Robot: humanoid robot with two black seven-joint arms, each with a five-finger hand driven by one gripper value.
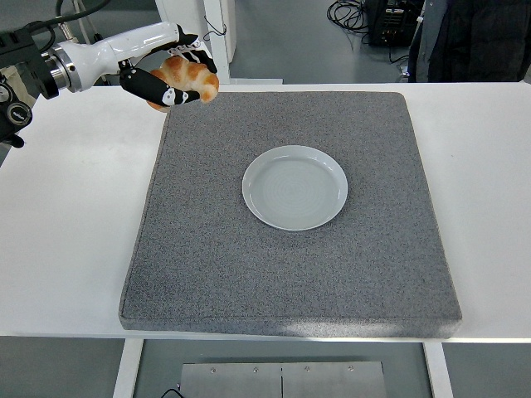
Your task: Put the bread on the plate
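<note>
My left hand (170, 79) had its fingers wrapped around the bread (192, 76), up in the air over the far left corner of the grey mat (290, 274). The plate (294, 187) sat bare mid-mat, well apart from the bread. The mat covered most of the white counter (66, 207). Grey floor behind, some cables (344, 12) and a dark coat (477, 37) top right.

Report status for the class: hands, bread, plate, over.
Left hand shut on bread, raised near the grey mat's far-left corner. Right hand out of view. Plate empty, mid-mat. Nothing in the way.
</note>
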